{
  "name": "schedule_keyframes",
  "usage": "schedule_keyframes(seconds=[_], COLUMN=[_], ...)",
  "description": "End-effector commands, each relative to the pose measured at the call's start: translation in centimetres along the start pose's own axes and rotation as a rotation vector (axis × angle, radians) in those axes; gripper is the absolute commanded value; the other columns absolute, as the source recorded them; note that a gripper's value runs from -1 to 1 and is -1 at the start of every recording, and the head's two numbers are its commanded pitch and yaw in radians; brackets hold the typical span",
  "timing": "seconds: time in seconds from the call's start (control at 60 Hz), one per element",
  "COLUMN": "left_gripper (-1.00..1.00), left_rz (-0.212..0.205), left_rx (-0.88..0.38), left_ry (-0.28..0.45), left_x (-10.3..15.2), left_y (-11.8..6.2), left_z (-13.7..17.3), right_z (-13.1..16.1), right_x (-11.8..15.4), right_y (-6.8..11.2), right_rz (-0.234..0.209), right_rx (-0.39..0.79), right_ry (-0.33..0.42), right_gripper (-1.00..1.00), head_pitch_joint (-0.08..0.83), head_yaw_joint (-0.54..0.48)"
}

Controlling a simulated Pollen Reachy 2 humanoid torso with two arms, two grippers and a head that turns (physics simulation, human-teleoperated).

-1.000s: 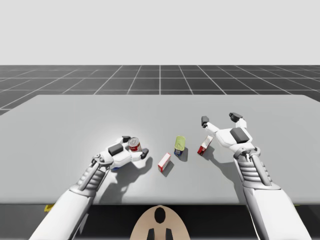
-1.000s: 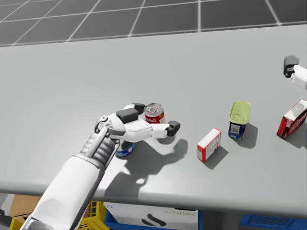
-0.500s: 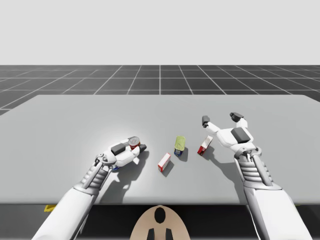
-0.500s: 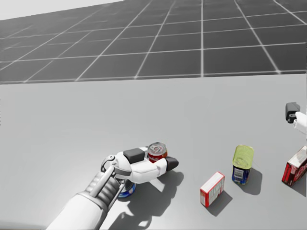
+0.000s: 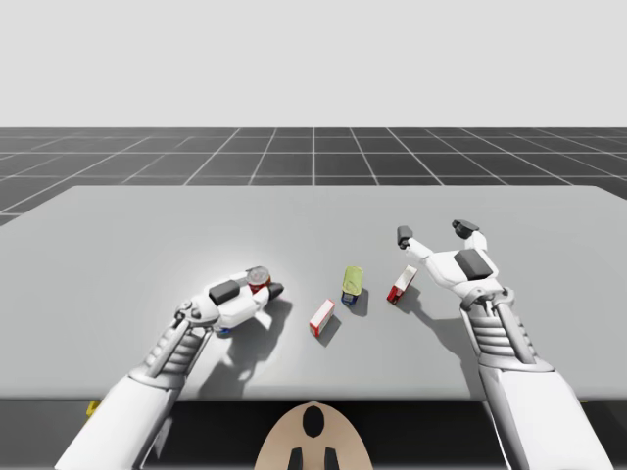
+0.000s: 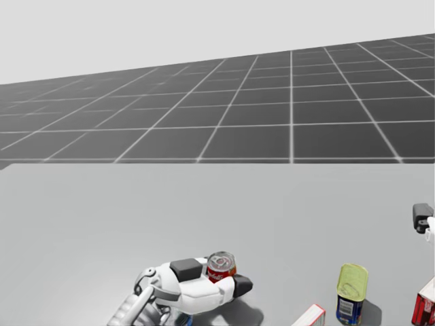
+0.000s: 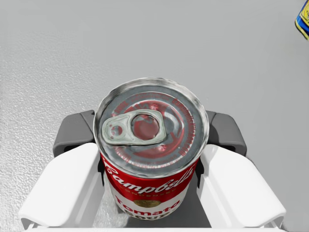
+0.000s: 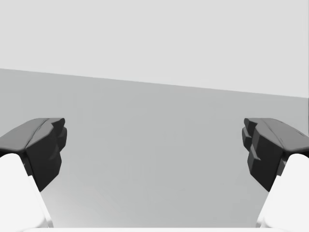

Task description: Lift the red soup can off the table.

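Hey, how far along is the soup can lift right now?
Done: left gripper is shut on the red can, pads on both sides. In hand: the lift; I cannot tell whether it is clear of the table. Left: raise it plainly off. The right gripper is open.

Grey table (image 5: 118, 225): two red boxes (image 5: 321, 317) (image 5: 402, 284), tin (image 5: 353, 282) (upright)

My left claw (image 7: 149, 133) clamped on the red soup can (image 7: 145, 193), wrist seemingly level; right claw (image 8: 154, 150) spread wide, arm outstretched.
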Motion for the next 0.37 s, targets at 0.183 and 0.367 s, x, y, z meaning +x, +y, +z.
schedule_keyframes(seconds=[0.183,0.367], left_gripper=[1.00,1.00], left_rz=[-0.068,-0.109], left_rx=[0.052,0.096], left_ry=[-0.255,-0.374], left_x=[11.3,16.3], left_y=[0.8,0.3], left_z=[6.6,9.9], right_z=[0.0,-0.3], right_x=[0.1,-0.5], right_y=[-0.1,0.4], right_rz=[-0.003,-0.037], right_rx=[0.003,-0.046], right_ry=[-0.010,-0.009], right_gripper=[-1.00,-1.00], head_pitch_joint=[0.299,0.301], head_yaw_joint=[0.24,0.24])
